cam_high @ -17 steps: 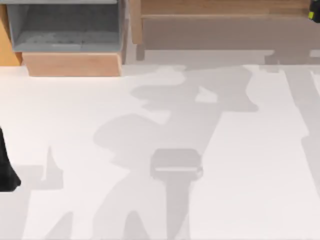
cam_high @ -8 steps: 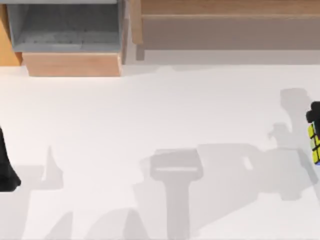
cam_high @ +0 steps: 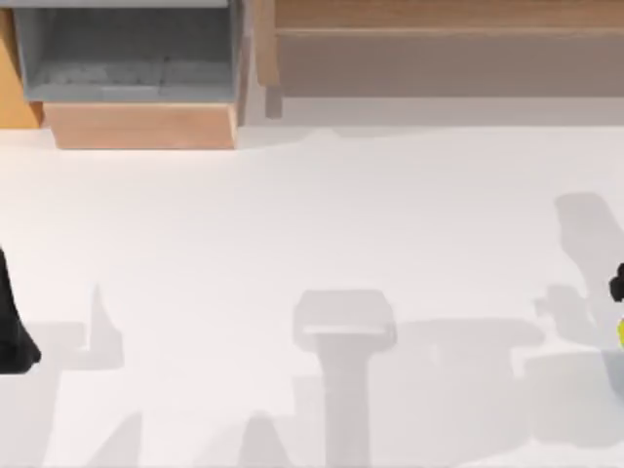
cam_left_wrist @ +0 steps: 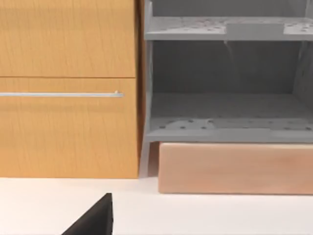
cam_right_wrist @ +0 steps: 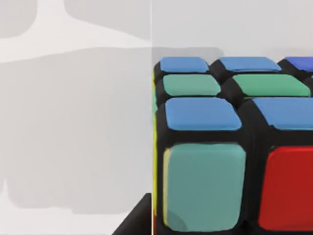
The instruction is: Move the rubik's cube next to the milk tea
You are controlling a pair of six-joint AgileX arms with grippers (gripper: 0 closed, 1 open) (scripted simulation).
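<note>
Partly cropped at the counter's (cam_high: 292, 224) right edge, the rubik's cube (cam_right_wrist: 220, 152); right hand's (cam_high: 616, 288) grip indiscernible.

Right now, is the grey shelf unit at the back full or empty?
Empty: both grey shelf levels in the left wrist view hold nothing.

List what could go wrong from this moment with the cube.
1. The rubik's cube sits at the top view's far right edge, so its position is hard to check from above.
2. No milk tea is in view, so the drop spot is uncertain.
3. The left arm is parked at the table's left edge.
</note>
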